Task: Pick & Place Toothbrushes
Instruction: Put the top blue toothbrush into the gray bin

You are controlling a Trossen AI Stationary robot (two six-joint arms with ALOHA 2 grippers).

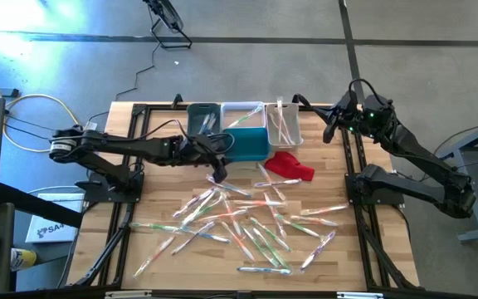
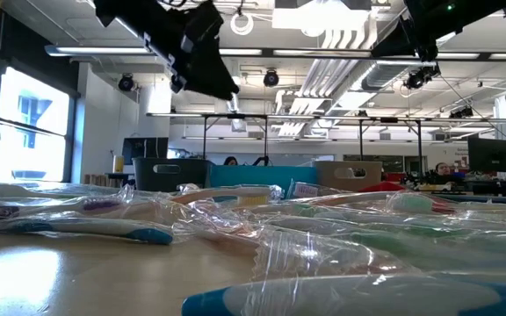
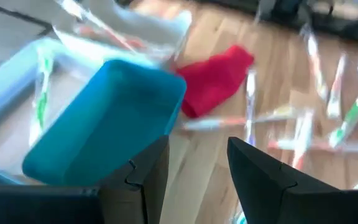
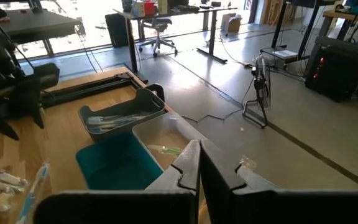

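Observation:
Many wrapped toothbrushes [image 1: 247, 212] lie loose on the wooden table, spread over its middle and near part; they fill the foreground of the low view [image 2: 86, 226]. My left gripper [image 1: 219, 173] hovers open above the table beside the teal bin [image 1: 247, 143], at the far edge of the pile. In the left wrist view its fingers [image 3: 197, 165] have only bare table between them, with the teal bin [image 3: 104, 124] just ahead. My right gripper [image 1: 332, 129] waits raised at the table's far right corner, its fingers [image 4: 199, 165] shut on nothing.
A grey bin [image 1: 203, 116] and a white bin [image 1: 241, 112] stand behind the teal one, and a further white bin [image 1: 282, 126] with toothbrushes stands to its right. A red cloth [image 1: 290, 164] lies right of the teal bin. Black frame rails run along the table's sides.

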